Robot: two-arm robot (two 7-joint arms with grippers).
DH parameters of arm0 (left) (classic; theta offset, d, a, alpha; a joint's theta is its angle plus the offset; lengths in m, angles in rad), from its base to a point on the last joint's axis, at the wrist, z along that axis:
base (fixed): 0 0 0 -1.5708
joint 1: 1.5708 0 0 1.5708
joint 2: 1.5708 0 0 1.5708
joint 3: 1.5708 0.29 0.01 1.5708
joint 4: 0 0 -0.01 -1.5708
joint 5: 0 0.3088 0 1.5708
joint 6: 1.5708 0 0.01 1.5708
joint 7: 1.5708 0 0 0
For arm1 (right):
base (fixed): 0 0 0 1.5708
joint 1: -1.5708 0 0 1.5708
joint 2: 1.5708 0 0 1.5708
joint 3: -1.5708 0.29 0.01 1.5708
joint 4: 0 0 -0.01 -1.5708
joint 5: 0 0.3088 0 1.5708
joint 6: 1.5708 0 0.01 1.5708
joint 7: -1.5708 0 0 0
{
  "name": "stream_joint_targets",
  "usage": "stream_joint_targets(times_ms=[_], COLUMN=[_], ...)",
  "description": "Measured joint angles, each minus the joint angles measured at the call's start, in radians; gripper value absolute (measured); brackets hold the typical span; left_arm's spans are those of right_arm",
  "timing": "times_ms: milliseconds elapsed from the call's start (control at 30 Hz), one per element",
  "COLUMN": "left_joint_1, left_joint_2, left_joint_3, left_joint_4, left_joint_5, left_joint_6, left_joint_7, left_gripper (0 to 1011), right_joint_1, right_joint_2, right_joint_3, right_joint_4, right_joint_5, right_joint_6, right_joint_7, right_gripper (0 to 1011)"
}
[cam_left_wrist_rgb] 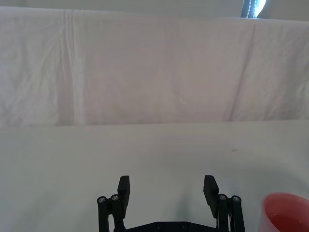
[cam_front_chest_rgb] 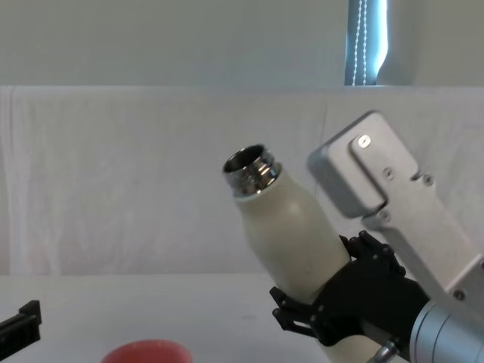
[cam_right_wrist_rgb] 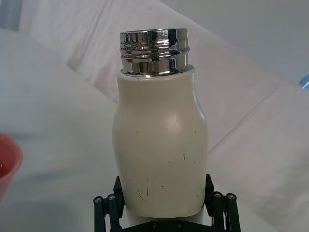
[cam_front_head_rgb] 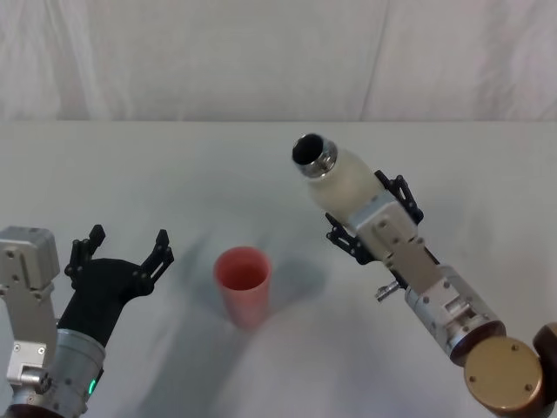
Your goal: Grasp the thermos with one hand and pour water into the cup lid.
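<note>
Head view: right tool (cam_front_head_rgb: 369,215) clamped on the lower body of the thermos (cam_front_head_rgb: 341,185), held off the surface (cam_front_head_rgb: 157,165) and tilted, mouth toward the robot's left. Cup lid (cam_front_head_rgb: 243,285) stands upright on the surface, nearer the robot and left of the mouth, apart from it. Risk: the mouth looks not yet over the lid, so more tilt here would likely spill short of it. Left tool (cam_front_head_rgb: 120,254) idle, fingers apart, holding nothing, left of the lid.

Left wrist view: left tool (cam_left_wrist_rgb: 167,189) fingers spread wide over bare surface; lid (cam_left_wrist_rgb: 287,212) rim at the edge.

Right wrist view: right tool (cam_right_wrist_rgb: 164,200) fingers pressed on both sides of the thermos (cam_right_wrist_rgb: 161,145), low down. Risk: a low grip may let it pivot as it tips.

Chest view: thermos (cam_front_chest_rgb: 287,236) leaning left, above and right of the lid (cam_front_chest_rgb: 145,352); right tool (cam_front_chest_rgb: 325,302) gripping its lower body.
</note>
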Motion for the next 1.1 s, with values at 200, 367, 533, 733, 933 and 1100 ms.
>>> stream_joint_targets(times_ms=[200,367,533,733,933,1100], left_joint_1=[0.000,0.000,0.000,0.000,0.000,0.000], left_joint_2=[0.000,0.000,0.000,0.000,0.000,0.000], left_joint_3=[0.000,0.000,0.000,0.000,0.000,0.000], left_joint_4=[0.000,0.000,0.000,0.000,0.000,0.000], left_joint_5=[0.000,0.000,0.000,0.000,0.000,0.000], left_joint_6=[0.000,0.000,0.000,0.000,0.000,0.000], left_joint_7=[0.000,0.000,0.000,0.000,0.000,0.000], left_gripper=[1001,1001,1001,1001,1001,1001], right_joint_1=[0.002,0.009,0.015,0.027,0.037,0.043], right_joint_2=[0.016,0.023,0.027,0.039,0.053,0.062], right_joint_3=[-0.028,-0.046,-0.062,-0.088,-0.114,-0.133], right_joint_4=[0.010,0.026,0.038,0.048,0.058,0.066], right_joint_5=[-0.118,-0.206,-0.272,-0.360,-0.439,-0.492], right_joint_6=[-0.013,-0.020,-0.024,-0.022,-0.013,-0.006], right_joint_7=[-0.037,-0.062,-0.083,-0.106,-0.126,-0.143], right_gripper=[955,956,955,955,956,955])
